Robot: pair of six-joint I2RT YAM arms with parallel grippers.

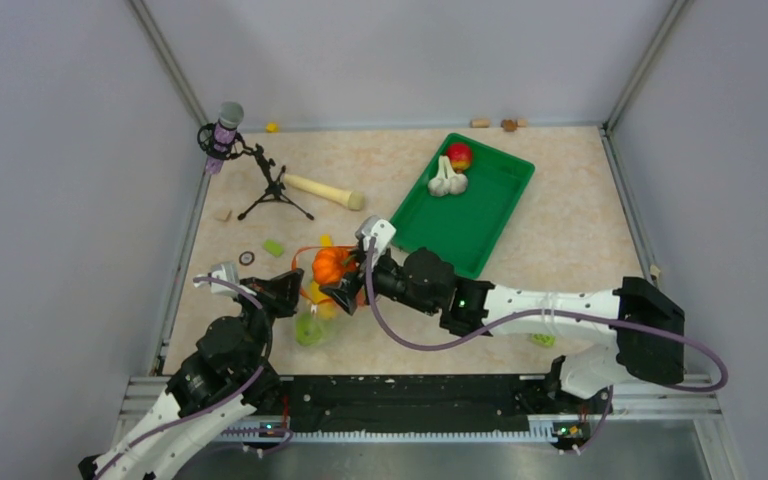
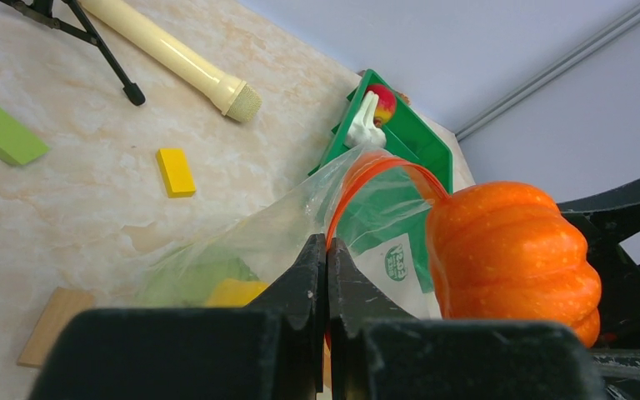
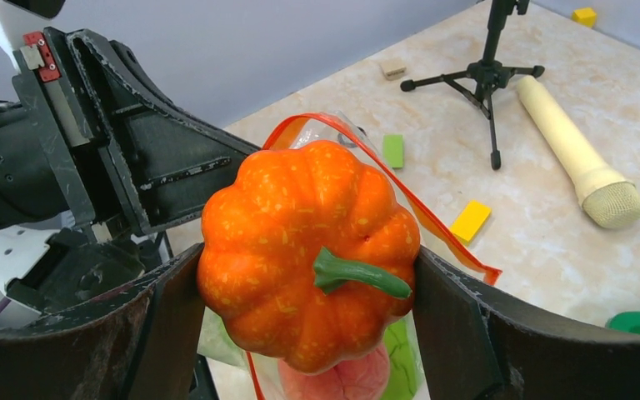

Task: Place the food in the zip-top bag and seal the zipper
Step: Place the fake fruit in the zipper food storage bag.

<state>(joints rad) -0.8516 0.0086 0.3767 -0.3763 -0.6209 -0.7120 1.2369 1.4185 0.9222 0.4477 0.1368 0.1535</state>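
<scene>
1. The right tool (image 3: 310,279) has its two dark fingers spread wide and clamped on the sides of the orange pumpkin (image 3: 300,225), green stem towards the wrist camera
2. The pumpkin hangs off the worktop (image 1: 560,240), right at the open mouth of the zip-top bag (image 2: 296,217)
3. The left tool (image 2: 327,243) has its fingers pressed together on the bag's edge, where the zipper (image 2: 387,162) runs down between them; the rim curves up from there in an orange-red loop, so the mouth stands open
4. Inside the bag, below the pumpkin, a peach (image 3: 342,379) and a green apple (image 3: 400,358) show through the plastic
5. In the top view the bag lies near the left front of the worktop, between the two arms, its filled end towards the bases
6. The green tray (image 1: 480,230) sits further back on the right, well apart from the bag, with white garlic (image 1: 447,181) and a red apple (image 1: 459,155) touching in its far corner
7. A beige microphone (image 1: 322,190) lies beside a small black tripod (image 1: 275,192) at the back left; a yellow block (image 2: 175,171) and a green block (image 2: 4,132) lie loose near the bag
</scene>
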